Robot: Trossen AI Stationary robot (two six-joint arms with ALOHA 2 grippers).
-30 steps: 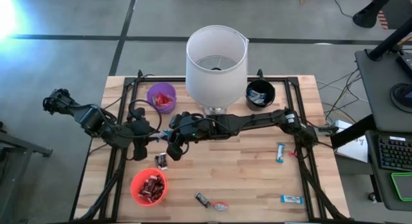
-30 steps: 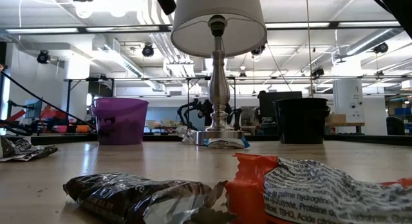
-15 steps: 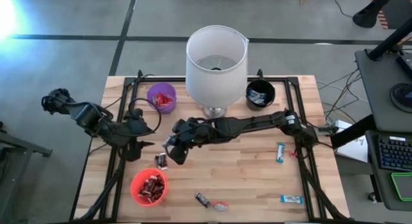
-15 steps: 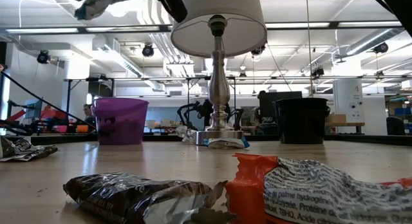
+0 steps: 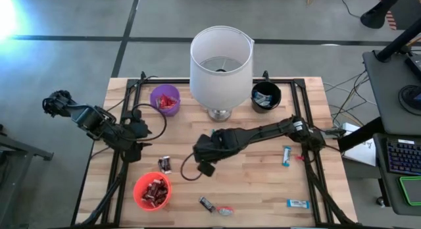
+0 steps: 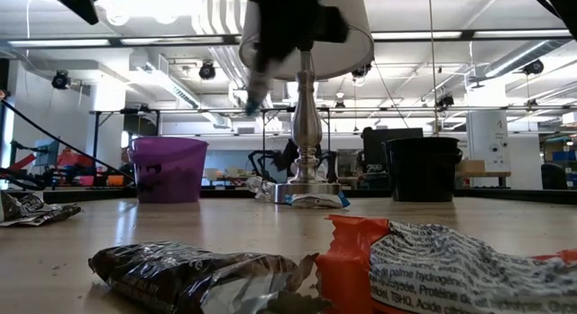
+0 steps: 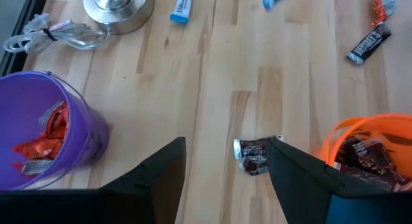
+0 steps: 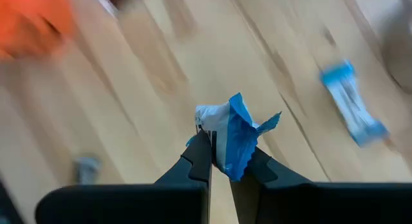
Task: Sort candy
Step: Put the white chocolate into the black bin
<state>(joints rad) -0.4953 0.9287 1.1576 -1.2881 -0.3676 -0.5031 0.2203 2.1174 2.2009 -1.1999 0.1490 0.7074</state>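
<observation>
Honestly, these mini candy bars look like nothing to lift: light, crinkly, slick foil wrappers, so a pinch across the flat middle or on the crimped end seems the safest bet, since a grip on a corner would probably just slide off. Right now the right claw (image 8: 220, 161) is pinched tight on a blue-and-white candy (image 8: 230, 135), wrapper scrunched up between the fingers, and it hangs over the middle of the bench (image 5: 263, 183) in the high view, in front of the lamp (image 5: 221, 58). The left claw (image 7: 225, 163) is part open with nothing in it, sitting over the left side of the bench between the purple cup (image 5: 165, 99) and the orange-red cup (image 5: 152, 190), with a dark brown candy (image 7: 253, 155) lying on the wood right below it, just beside the orange-red cup rim. That cup has dark wrappers in it, the purple one has red ones, and the black cup (image 5: 266, 96) at the back right shows something bluish inside. Loose pieces left: two blue ones on the right side (image 5: 287, 155) (image 5: 297, 203), a blue one by the lamp base, and a dark one with a red one (image 5: 225, 210) near the front edge.
</observation>
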